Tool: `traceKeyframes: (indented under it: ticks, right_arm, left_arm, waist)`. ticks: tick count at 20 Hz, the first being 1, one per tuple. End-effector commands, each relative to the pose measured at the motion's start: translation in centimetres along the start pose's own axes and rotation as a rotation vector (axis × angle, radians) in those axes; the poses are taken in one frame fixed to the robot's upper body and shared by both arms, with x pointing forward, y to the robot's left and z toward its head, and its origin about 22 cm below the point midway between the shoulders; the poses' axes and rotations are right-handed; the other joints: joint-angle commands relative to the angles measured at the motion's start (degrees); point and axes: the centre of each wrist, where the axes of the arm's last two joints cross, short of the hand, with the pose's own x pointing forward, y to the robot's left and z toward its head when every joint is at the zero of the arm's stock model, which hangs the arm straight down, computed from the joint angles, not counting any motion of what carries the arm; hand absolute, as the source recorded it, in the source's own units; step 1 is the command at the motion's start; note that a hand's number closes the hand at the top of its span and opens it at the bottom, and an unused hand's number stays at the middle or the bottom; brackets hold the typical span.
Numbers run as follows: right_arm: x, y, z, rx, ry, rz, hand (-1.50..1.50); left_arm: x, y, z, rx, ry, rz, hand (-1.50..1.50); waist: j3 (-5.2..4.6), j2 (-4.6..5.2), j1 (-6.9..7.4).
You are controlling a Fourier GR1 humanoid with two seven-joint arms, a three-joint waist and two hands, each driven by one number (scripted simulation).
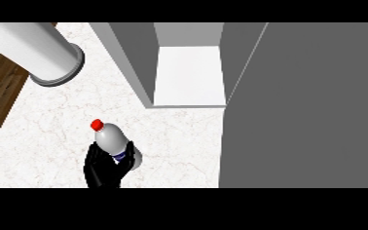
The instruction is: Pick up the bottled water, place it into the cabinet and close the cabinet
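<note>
The water bottle (113,139) is white with a red cap (96,124) and a blue label band. It leans with its cap toward the upper left, over the marble counter (179,141) at the lower left. My left hand (104,169) is shut on its lower part, palm on the bottle's left and fingers curled round its base. The cabinet (188,75) stands open at the top middle, showing a white shelf floor between grey walls. Its grey door (295,107) is swung open and fills the right side. My right hand does not show.
A large white cylinder (46,53) lies at the upper left corner, over the counter's edge. Brown wood floor (10,85) shows beyond the counter's left edge. Bare marble lies between the bottle and the cabinet's front.
</note>
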Motion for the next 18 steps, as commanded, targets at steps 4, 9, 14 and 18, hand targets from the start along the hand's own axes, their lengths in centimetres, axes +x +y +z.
traceKeyframes:
  ticks: [4, 9, 14, 18]
  right_arm:
    - [1.4, 0.5, -0.9, 0.012, -0.079, -0.023, -1.5]
    - [2.3, 0.6, -0.8, 0.027, -0.083, -0.019, -1.5]
    - [2.0, 0.3, -1.3, -0.016, -0.089, -0.005, -1.5]
    - [2.9, 0.3, -1.4, -0.007, -0.095, 0.007, -1.5]
  left_arm:
    - [1.2, -1.6, -5.8, -0.301, 0.039, -0.002, 1.5]
    - [1.5, -1.1, -7.1, -0.508, 0.087, 0.053, 1.5]
    - [3.7, -3.0, -9.1, -0.596, 0.081, 0.063, 1.5]
    - [4.9, -8.3, -7.1, -0.659, 0.08, 0.076, 1.5]
  waist:
    - [-0.02, 0.19, -0.89]
    - [-0.03, 0.02, -0.82]
    - [0.05, -0.01, 0.38]
    - [0.09, -0.17, 0.63]
